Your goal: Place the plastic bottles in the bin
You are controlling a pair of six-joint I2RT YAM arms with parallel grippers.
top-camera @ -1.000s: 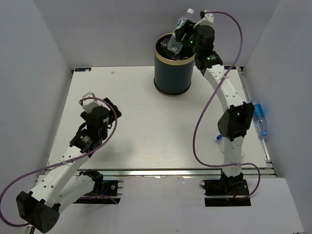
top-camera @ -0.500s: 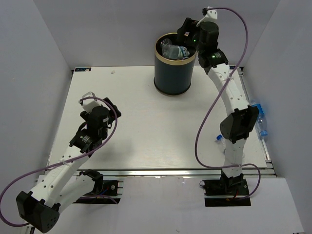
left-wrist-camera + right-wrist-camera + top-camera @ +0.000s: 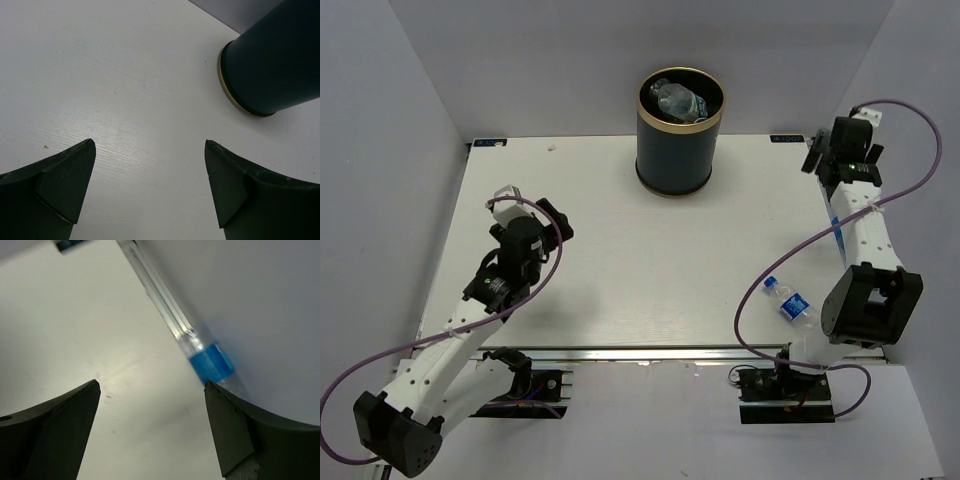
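The dark navy bin (image 3: pixel 678 145) with a gold rim stands at the back middle of the table, and clear plastic bottles (image 3: pixel 678 102) lie inside it. Its lower wall shows in the left wrist view (image 3: pixel 272 60). A clear bottle with a blue label (image 3: pixel 791 304) lies on the table by the right arm's base. Another blue-labelled bottle (image 3: pixel 210 362) lies along the right wall, just beyond my right gripper's right finger. My right gripper (image 3: pixel 820 158) is open and empty (image 3: pixel 151 385) at the far right. My left gripper (image 3: pixel 552 228) is open and empty (image 3: pixel 149 144) over the left side.
Grey walls close in the table at the back and on both sides. The table's metal rail (image 3: pixel 620 353) runs along the near edge. The right arm's elbow (image 3: pixel 870 300) hangs over the near right corner. A purple cable (image 3: pixel 760 290) loops beside it.
My right gripper let go of a bottle over the bin, and it now lies inside. The right arm then swung away to the table's right edge. The left arm barely moved.
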